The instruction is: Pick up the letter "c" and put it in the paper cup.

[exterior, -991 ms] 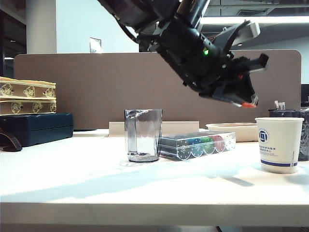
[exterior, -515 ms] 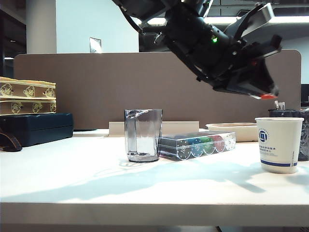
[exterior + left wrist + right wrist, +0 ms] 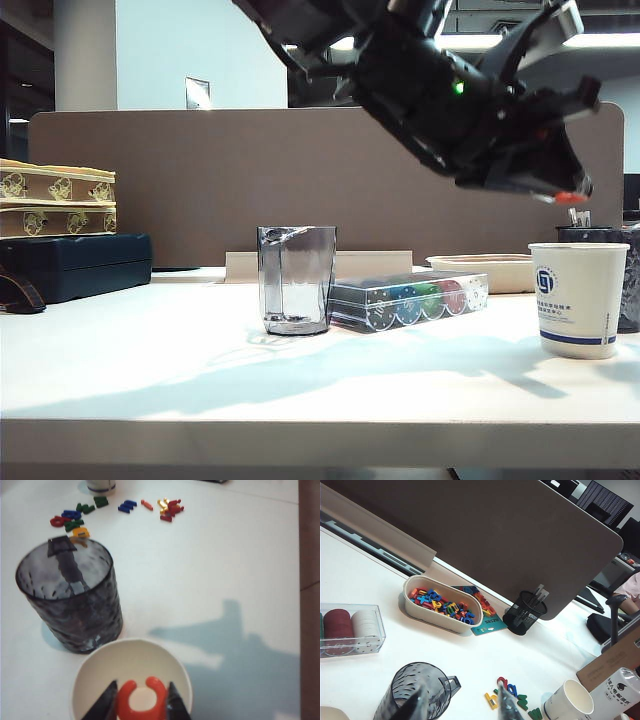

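left hand (image 3: 141, 705) carrying the red letter "c" (image 3: 141, 700) has swung right, now above the paper cup (image 3: 131, 677); right hand (image 3: 457, 700) wide, empty; release next

Left claw (image 3: 141, 703) gripping (right claw (image 3: 460, 700) agape)

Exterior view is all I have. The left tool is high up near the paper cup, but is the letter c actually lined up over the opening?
Observer: Yes. The left wrist view shows the letter c directly above the open mouth of the paper cup.
Operator: Is the grip good?
Observer: The left tool clamps the c by its two outer sides.
Operator: Where is the right tool?
Observer: The right wrist view shows the right tool open and holding nothing, above the table by the clear grey cup.
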`<move>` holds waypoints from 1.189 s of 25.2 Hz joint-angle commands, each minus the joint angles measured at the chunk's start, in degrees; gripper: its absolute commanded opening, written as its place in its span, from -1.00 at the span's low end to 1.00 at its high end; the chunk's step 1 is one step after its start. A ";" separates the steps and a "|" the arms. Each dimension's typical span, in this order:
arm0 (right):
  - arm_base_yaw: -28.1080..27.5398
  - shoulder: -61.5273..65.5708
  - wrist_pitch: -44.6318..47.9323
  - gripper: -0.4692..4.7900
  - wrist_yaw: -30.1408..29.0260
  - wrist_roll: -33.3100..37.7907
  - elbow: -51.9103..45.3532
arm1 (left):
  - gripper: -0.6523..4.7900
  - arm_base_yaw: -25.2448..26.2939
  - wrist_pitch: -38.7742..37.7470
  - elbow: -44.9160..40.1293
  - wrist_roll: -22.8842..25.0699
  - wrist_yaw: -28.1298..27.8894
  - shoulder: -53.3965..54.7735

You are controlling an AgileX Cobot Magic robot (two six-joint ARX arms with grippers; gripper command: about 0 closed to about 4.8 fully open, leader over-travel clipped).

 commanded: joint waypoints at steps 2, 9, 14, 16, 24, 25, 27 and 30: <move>0.13 -0.15 0.35 -0.14 0.20 0.00 0.31 | -0.46 -0.04 0.35 0.09 0.15 -0.04 1.64; 1.51 -0.15 0.07 -0.14 0.44 -1.22 0.31 | -0.45 0.02 2.71 0.09 0.13 -0.02 2.75; 1.55 -0.17 0.07 -0.14 0.44 -1.22 0.31 | -0.28 0.02 3.82 0.09 0.13 -0.02 2.75; 1.55 -0.39 0.04 -0.14 0.42 -1.22 0.31 | -0.28 0.00 3.74 0.09 0.13 -0.02 2.75; 1.57 -0.44 -0.26 -0.14 0.44 -1.22 0.31 | 0.04 0.00 3.69 0.09 0.02 -0.33 3.10; 1.57 -0.44 -0.26 -0.14 0.44 -1.22 0.31 | 0.08 0.00 3.63 0.09 0.02 -1.29 3.32; 1.57 -0.44 -0.28 -0.14 0.44 -1.22 0.31 | 0.08 0.00 3.72 0.09 0.02 -2.60 3.65; 1.57 -0.46 -0.28 -0.14 0.44 -1.22 0.28 | 0.06 0.00 3.76 0.09 0.07 -3.32 3.72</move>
